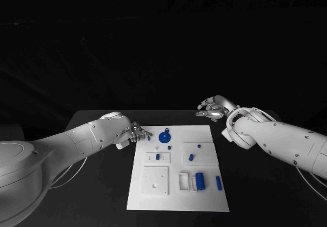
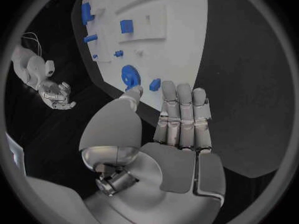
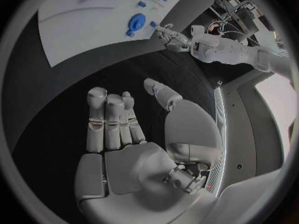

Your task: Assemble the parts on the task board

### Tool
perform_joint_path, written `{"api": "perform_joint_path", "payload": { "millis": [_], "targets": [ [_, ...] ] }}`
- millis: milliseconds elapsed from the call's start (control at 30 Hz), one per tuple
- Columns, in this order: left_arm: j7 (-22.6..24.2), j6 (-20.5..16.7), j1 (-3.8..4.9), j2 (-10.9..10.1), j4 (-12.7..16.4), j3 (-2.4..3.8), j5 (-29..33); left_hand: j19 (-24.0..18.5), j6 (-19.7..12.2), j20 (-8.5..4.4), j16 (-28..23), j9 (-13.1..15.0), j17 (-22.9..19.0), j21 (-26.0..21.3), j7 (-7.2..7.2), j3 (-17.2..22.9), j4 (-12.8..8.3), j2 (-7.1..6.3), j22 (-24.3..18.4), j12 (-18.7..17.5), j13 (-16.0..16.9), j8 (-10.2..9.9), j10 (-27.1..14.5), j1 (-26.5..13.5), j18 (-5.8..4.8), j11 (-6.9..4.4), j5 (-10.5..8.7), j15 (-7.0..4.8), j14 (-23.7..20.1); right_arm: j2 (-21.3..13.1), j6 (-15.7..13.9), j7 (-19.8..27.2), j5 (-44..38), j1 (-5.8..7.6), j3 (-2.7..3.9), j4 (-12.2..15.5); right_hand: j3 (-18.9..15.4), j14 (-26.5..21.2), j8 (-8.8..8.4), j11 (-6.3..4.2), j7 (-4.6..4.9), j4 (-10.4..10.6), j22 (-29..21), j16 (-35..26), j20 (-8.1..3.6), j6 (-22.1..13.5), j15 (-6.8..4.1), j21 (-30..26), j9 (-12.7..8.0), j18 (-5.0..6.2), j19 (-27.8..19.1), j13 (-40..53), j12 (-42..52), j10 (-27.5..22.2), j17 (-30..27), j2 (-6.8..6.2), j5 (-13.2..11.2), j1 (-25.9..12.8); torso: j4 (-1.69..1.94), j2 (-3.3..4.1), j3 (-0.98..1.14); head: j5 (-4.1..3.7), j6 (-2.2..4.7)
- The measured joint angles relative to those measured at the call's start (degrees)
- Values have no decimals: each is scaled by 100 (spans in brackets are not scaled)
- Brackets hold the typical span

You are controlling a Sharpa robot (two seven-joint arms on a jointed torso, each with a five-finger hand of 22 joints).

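The white task board (image 1: 204, 198) lies in the middle of the black table. On its far part sit a round blue disc (image 1: 165, 137) and a small blue piece (image 1: 149, 138); more small blue parts (image 1: 191, 156) lie mid-board, and a larger blue block (image 1: 200, 179) stands near the front. My left hand (image 1: 136, 134) hovers at the board's far left corner, fingers straight and empty, their tips close to the small piece (image 2: 154, 83) and the disc (image 2: 129, 76). My right hand (image 1: 214, 108) is off the board beyond its far right corner, fingers apart, holding nothing.
White raised blocks with slots (image 1: 155, 179) sit on the board's near half. Bare black table (image 1: 102, 189) lies on both sides of the board. The left wrist view shows the other hand (image 2: 56, 92) across the table.
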Motion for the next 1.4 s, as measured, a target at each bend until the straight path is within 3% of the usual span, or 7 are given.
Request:
{"api": "perform_joint_path", "payload": {
  "millis": [433, 1100, 1400],
  "targets": [
    [51, -2, 0, 14, -14, 0, 29, 0, -25, 0, -22, -52, 78, -54, -15, -494, 526, 140, 120, 0, 55, 56, -1, 644, 0, 1, 0, 0, 0, -1, -2, 0, 0, 3, 6, 15, 0, 0, 0, 0, -2, 0, 0, 0, -2, -2, 0, 0, 5, 0, 3, 0, 0, 0, 0, 0, 0, 0, 0, -3, 5, -15, -8],
    [84, 0, -64, 116, -138, -4, 57, 13, -47, 13, -44, -92, 105, -122, 6, -683, 553, 276, 161, -22, 72, 78, -1, 841, 1, 1, 0, 0, 0, -11, -6, -1, -3, 41, 18, 47, 0, 0, 0, 0, -12, 0, -1, 0, -23, -13, 0, 0, 4, 0, 0, -11, 0, 0, 0, 0, 0, 0, -5, 4, 5, -46, -34],
    [87, 6, -66, 123, -158, -4, 71, 12, -26, 12, -67, -92, 119, -132, -15, -738, 563, 352, 180, -22, 80, 134, -1, 917, 1, 1, 158, 0, 0, -9, -8, -1, -3, 42, 19, 47, 0, 0, 0, 0, -12, 0, 4, 0, -22, -14, 0, 0, 4, -1, -1, -11, 0, 0, 0, 0, 0, 0, 4, 7, 5, -51, -59]
  ]
}}
